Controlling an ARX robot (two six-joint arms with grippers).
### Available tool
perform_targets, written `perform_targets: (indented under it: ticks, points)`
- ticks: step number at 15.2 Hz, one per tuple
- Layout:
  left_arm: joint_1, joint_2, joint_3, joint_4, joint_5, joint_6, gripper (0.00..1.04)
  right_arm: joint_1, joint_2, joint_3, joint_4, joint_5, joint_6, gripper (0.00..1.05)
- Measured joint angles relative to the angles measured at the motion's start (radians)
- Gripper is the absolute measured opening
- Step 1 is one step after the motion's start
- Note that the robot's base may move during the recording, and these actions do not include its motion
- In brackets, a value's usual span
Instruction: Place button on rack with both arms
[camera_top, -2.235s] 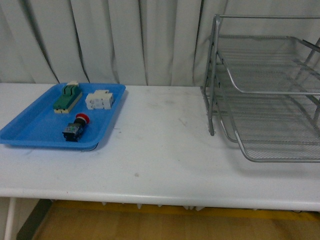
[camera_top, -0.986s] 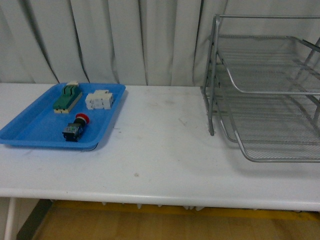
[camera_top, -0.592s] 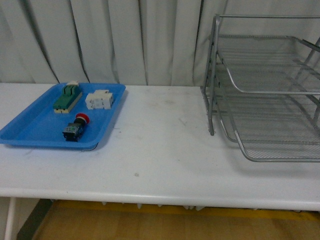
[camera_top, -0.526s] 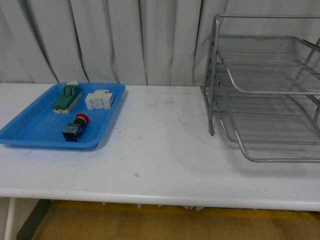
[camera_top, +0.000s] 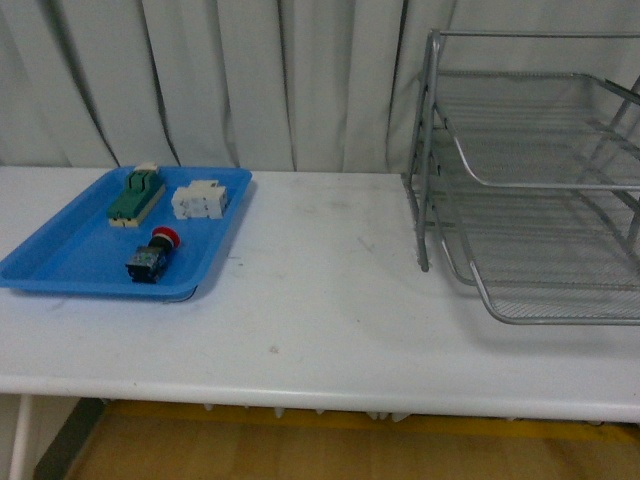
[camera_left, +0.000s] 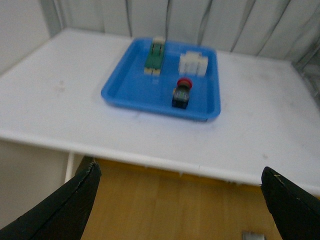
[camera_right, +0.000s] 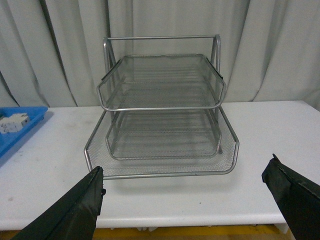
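The button (camera_top: 152, 255) lies on its side in the blue tray (camera_top: 60, 265) at the table's left, red cap toward the back; the left wrist view shows the button (camera_left: 182, 93) too. The silver rack (camera_top: 530, 180) stands at the right with its mesh trays empty, and the right wrist view faces the rack (camera_right: 162, 115) head-on. Neither arm appears in the front view. My left gripper (camera_left: 182, 200) is open, hanging off the table's front edge well short of the tray. Open as well, my right gripper (camera_right: 192, 200) sits before the rack near the table's front edge.
A green-and-beige connector block (camera_top: 136, 196) and a white terminal block (camera_top: 198, 199) lie in the tray behind the button. Pleated curtains (camera_top: 220, 80) close off the back. The white table (camera_top: 330, 290) runs between tray and rack.
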Motion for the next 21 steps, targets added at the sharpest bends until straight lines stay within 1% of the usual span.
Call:
perform_targets:
  ticks: [1, 3, 5, 7, 8, 11, 14, 15, 17, 21]
  points:
    - [-0.017, 0.123, 0.038, 0.063, -0.046, -0.055, 0.98, 0.0, 0.0, 0.0, 0.0, -0.003, -0.001, 0.98]
    - [0.014, 0.328, 0.089, 0.249, -0.048, -0.097, 0.98, 0.0, 0.0, 0.0, -0.001, -0.001, -0.001, 0.98]
    - [0.023, 0.652, 0.168, 0.505, 0.021, -0.101, 0.98, 0.0, 0.0, 0.0, 0.001, -0.002, -0.001, 0.98]
    - [0.023, 0.948, 0.287, 0.666, 0.069, -0.093, 0.98, 0.0, 0.0, 0.0, 0.0, -0.002, -0.001, 0.98]
    - [0.02, 1.155, 0.401, 0.711, 0.078, -0.074, 0.98, 0.0, 0.0, 0.0, 0.0, -0.002, -0.001, 0.98]
    - [0.027, 1.537, 0.661, 0.638, 0.119, -0.013, 0.98, 0.0, 0.0, 0.0, 0.0, -0.002, -0.001, 0.98]
    - [0.043, 1.768, 0.885, 0.546, 0.154, 0.064, 0.98, 0.0, 0.0, 0.0, 0.0, -0.002, -0.001, 0.98]
    - [0.047, 1.812, 0.935, 0.528, 0.168, 0.089, 0.98, 0.0, 0.0, 0.0, 0.0, -0.002, -0.001, 0.98]
    - [0.047, 1.863, 0.998, 0.486, 0.161, 0.117, 0.98, 0.0, 0.0, 0.0, 0.0, -0.002, -0.001, 0.98]
    - [0.048, 1.95, 1.075, 0.435, 0.146, 0.175, 0.98, 0.0, 0.0, 0.0, 0.0, -0.002, -0.001, 0.98]
